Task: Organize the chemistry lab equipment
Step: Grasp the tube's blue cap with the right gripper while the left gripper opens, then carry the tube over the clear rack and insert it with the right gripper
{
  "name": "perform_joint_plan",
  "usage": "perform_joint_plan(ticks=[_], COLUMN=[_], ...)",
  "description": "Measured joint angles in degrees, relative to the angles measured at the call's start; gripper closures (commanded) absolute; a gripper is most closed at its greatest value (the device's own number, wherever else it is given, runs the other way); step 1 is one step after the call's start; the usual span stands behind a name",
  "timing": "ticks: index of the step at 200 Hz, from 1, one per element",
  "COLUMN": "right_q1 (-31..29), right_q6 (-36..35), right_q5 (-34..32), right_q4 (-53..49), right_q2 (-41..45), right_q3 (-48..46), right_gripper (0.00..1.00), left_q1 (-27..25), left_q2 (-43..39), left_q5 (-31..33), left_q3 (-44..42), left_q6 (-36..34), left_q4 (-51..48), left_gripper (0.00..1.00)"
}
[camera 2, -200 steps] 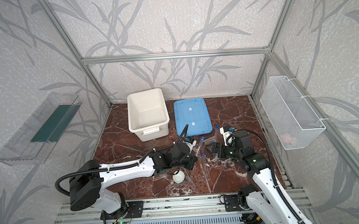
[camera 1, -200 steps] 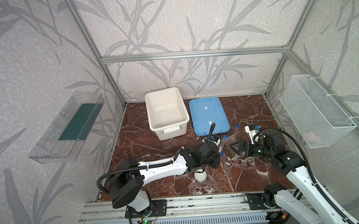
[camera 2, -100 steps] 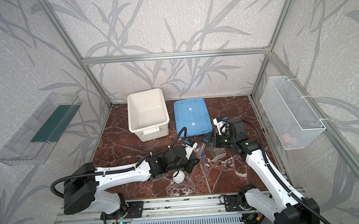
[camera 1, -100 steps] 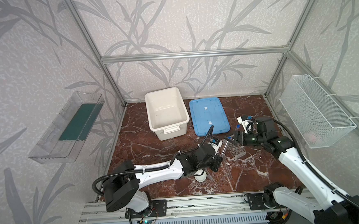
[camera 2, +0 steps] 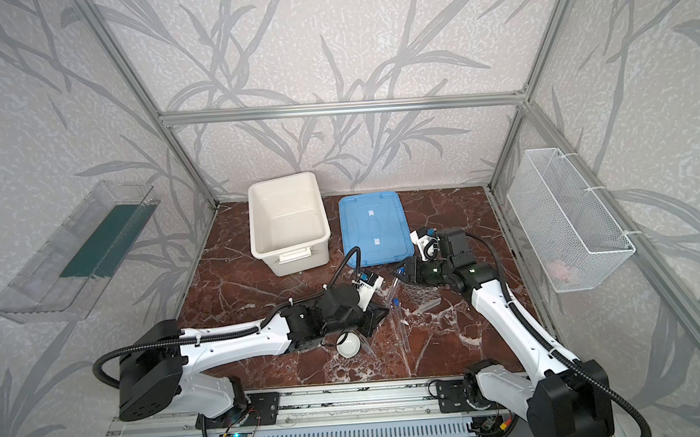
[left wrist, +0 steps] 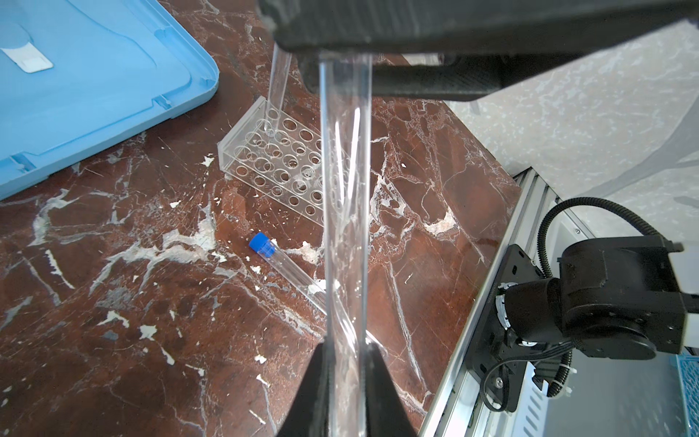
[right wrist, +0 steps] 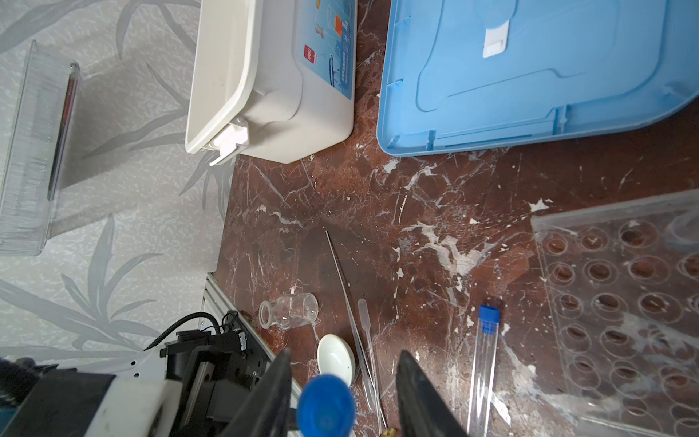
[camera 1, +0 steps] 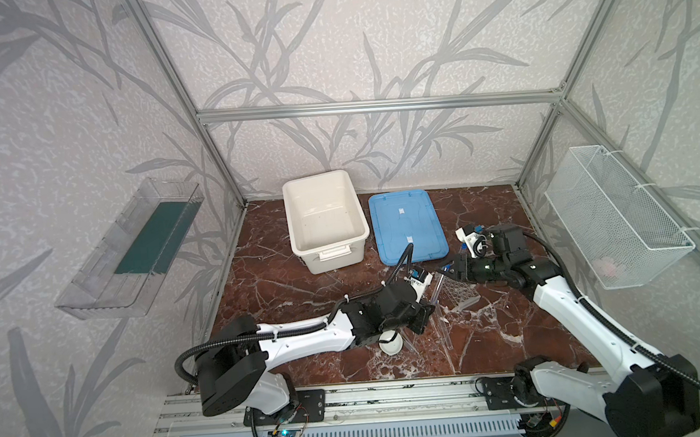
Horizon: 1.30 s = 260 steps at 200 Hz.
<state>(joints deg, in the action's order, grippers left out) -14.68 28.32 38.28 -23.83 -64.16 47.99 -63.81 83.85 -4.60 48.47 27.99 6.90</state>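
Observation:
My left gripper (left wrist: 346,352) is shut on the lower part of a clear test tube (left wrist: 345,196). The tube slants up over the table, in both top views (camera 1: 439,284) (camera 2: 395,285). Its blue cap (right wrist: 326,406) sits between the jaws of my right gripper (right wrist: 345,353), which stands open, with a gap on one side of the cap. The clear gridded rack (left wrist: 280,166) (camera 1: 461,292) lies just beyond, and a tube (left wrist: 278,94) stands in one corner hole. Another blue-capped tube (right wrist: 484,363) lies flat beside the rack. The white dish (right wrist: 336,357), the beaker (right wrist: 289,316) on its side and the pipettes (right wrist: 368,340) lie near the front.
A white tub (camera 1: 332,256) and its blue lid (camera 1: 407,224) sit at the back of the marble table. A wire basket (camera 1: 614,216) hangs on the right wall and a clear shelf (camera 1: 133,249) on the left wall. The front rail (camera 1: 350,394) borders the table.
My right gripper has swung back and left to the raised tube's cap, and its jaws have narrowed around it. The left gripper has shifted slightly, still holding the tube.

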Motion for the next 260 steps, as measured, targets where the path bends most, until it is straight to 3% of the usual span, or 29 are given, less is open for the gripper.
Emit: perform_joint_plan(ticks=[56,104,120,143,157,184,206,235,260], right_q1=[0.00,0.00,0.00,0.00,0.00,-0.07,-0.07,-0.07,-0.07], right_q6=[1.16,1.90,1.88,1.84,1.62,-0.02,-2.05,-4.81,-7.41], right_q5=[0.44,0.87,0.87,0.76,0.13,-3.93,-9.42,-18.80,-26.60], right_q4=[0.72,1.73,1.73,1.73,1.68,0.61,-1.11,-1.46,-1.31], right_q2=[-0.26,-0.42,-0.42,-0.42,-0.31,1.40,5.27,12.26,15.28], right_q3=[-0.11,-1.36,-1.36,-1.36,-1.36,-1.36,-1.36,-1.40,-1.40], right_gripper=[0.78,0.79,0.81,0.81,0.81,0.81,0.81,0.80,0.81], left_q1=[-0.22,-0.24,-0.24,-0.24,-0.24,-0.24,-0.24,-0.15,-0.13], left_q2=[0.85,1.22,1.40,1.42,1.42,0.68,-2.78,-9.79,-12.07], left_q5=[-0.02,-0.02,-0.02,0.11,0.63,2.49,5.27,4.42,3.74], left_q3=[0.13,0.13,0.13,0.17,0.55,3.26,4.20,-1.25,-4.24], left_q6=[-0.92,-1.03,-1.09,-0.74,0.85,5.70,13.62,22.23,24.83], left_q4=[-0.15,-0.76,-0.74,-0.61,-1.01,-4.52,-9.49,-9.88,-12.04], left_gripper=[0.84,0.83,0.72,0.27,0.09,0.01,0.01,0.01,0.01])
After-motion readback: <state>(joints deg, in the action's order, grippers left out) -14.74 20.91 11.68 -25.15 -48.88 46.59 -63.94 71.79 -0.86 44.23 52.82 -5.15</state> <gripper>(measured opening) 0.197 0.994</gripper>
